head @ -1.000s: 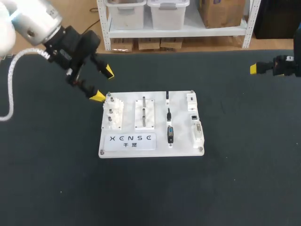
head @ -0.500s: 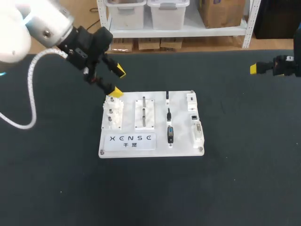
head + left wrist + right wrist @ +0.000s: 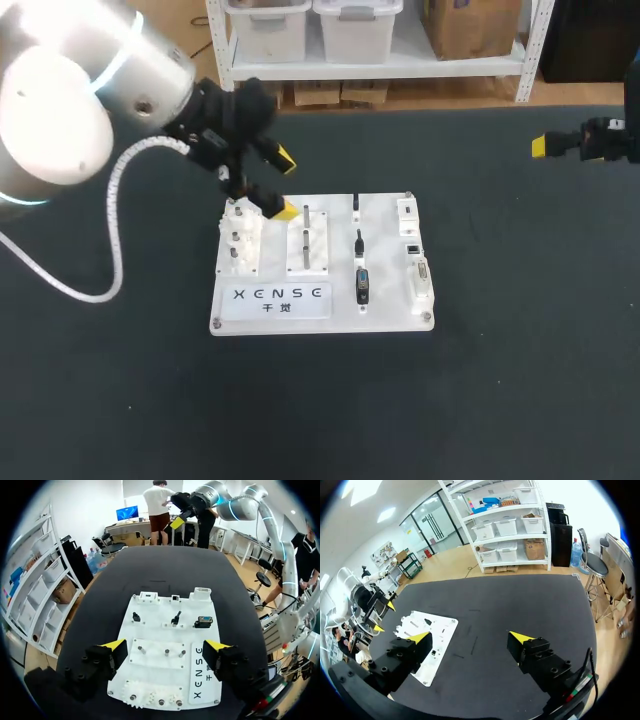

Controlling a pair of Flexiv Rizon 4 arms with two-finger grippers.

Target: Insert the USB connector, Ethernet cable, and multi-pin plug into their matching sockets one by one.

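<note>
The USB connector (image 3: 356, 205), the Ethernet cable (image 3: 359, 241) and the multi-pin plug (image 3: 362, 286) sit in a row on the white board (image 3: 388, 300), each in its own holder. They are small, so we name the first two by the order of the sockets. The sockets (image 3: 412, 247) line the board's right edge, just beside the plugs, and we see nothing seated in any of them. We judge that no insertion has begun.

Over the last second our left arm has swung in from beyond the board's left edge. Its left fingers (image 3: 283, 210) were out over the bare table (image 3: 500, 380) near the peg block (image 3: 240, 245). They now hover over the rear of the board, between that block and the plate with three upright pins. They are spread wide and hold nothing. In the left wrist view the three plugs lie ahead of them, with the sockets beyond.

The right fingers (image 3: 540, 147) have not moved, parked well away at the table's far right. The right wrist view shows them wide open and empty.

To us this means the approach is under way and the left arm is taking the first plug. It has yet to travel further right to stand over the plug row, then come down and close on one plug squarely.
</note>
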